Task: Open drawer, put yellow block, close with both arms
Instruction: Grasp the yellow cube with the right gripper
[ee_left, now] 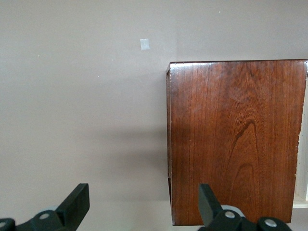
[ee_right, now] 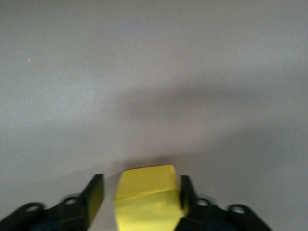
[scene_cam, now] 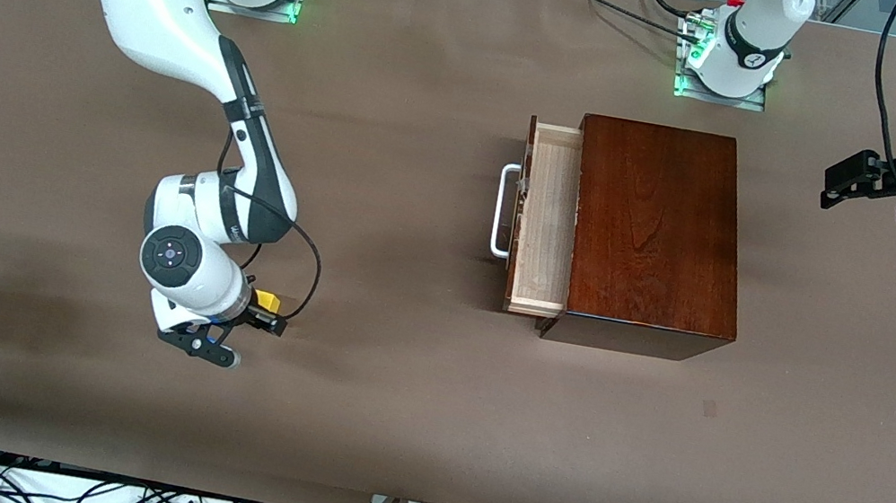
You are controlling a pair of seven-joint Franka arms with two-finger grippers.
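Right gripper (scene_cam: 240, 324) at lower left of frame, bent low over table (scene_cam: 389, 387), closing on yellow block (ee_right: 147, 197) (not yet gripped). Left gripper (scene_cam: 856, 179) at upper right, spread, waiting beside box (scene_cam: 656, 232).

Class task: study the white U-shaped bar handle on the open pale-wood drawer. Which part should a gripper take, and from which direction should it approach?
Grip the middle of the white U-shaped bar handle, on its long straight run. It stands clear of the pale-wood drawer front, leaving a gap for one finger. Coming from above, fingers astride the bar, looks best; the glossy dark wooden box blocks the left arm's end.
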